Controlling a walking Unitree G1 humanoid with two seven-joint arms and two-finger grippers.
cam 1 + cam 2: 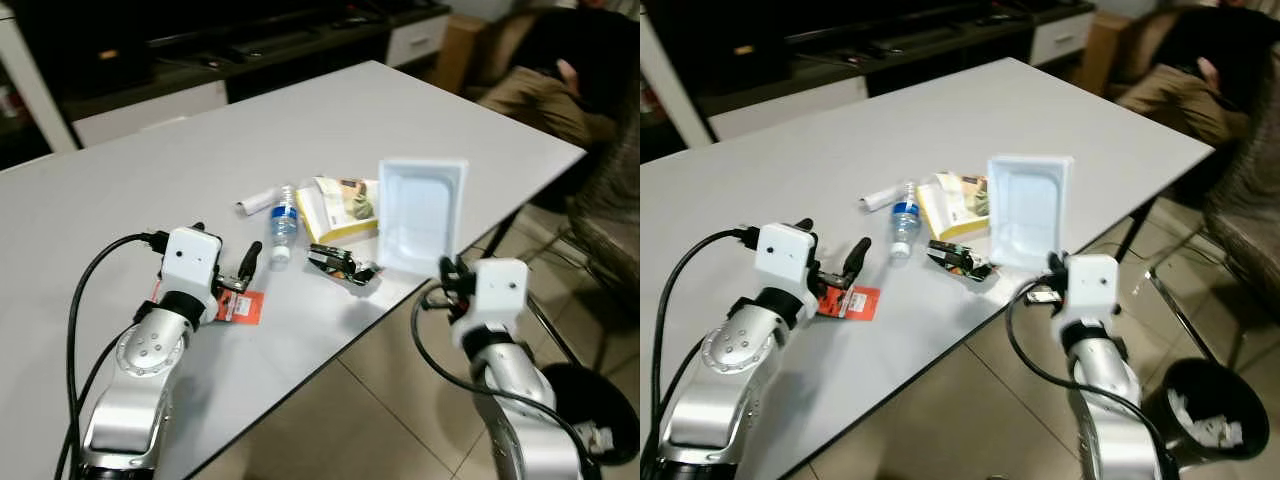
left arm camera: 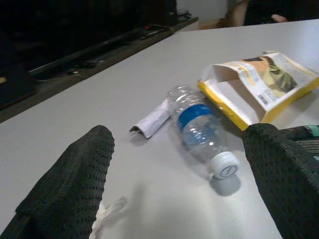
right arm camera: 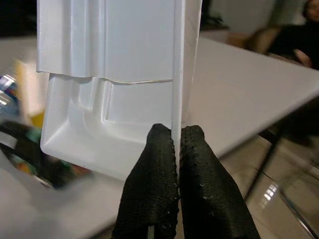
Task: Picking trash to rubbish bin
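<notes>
Looking down over a white table (image 1: 120, 190), two silver arms reach forward. At about 4 o'clock, past the table's near edge and over the tiled floor (image 1: 370, 420), the right gripper (image 3: 178, 144) is pinched tight on the rim of a white plastic tray (image 1: 420, 212), holding it upright with its hollow side facing the camera. Low at 5 o'clock, on the floor, stands a round black rubbish bin (image 1: 1213, 408) with pale scraps inside, well apart from the tray.

At 8 o'clock the left gripper (image 2: 179, 169) hovers low over the table with its two black fingers (image 2: 75, 184) spread wide apart, holding nothing. Just beside it lies a small red tag (image 1: 241, 306); its print is too small to read. Ahead of the parted fingers, toward 12 o'clock, lies a clear water bottle (image 2: 199, 129) on its side, white cap toward the gripper, its blue label unreadable. A rolled white paper (image 2: 152, 121) lies touching the bottle's far end. At 1 o'clock sits an opened yellow carton (image 2: 259, 84) with a barcode and a pictured panel; no words can be read. Near it, close to the table edge, lies a crumpled dark wrapper (image 1: 342, 264).

Beyond the litter the tabletop runs bare toward its far corner. At 2 o'clock a person (image 1: 560, 80) in dark clothes sits beyond that corner.
</notes>
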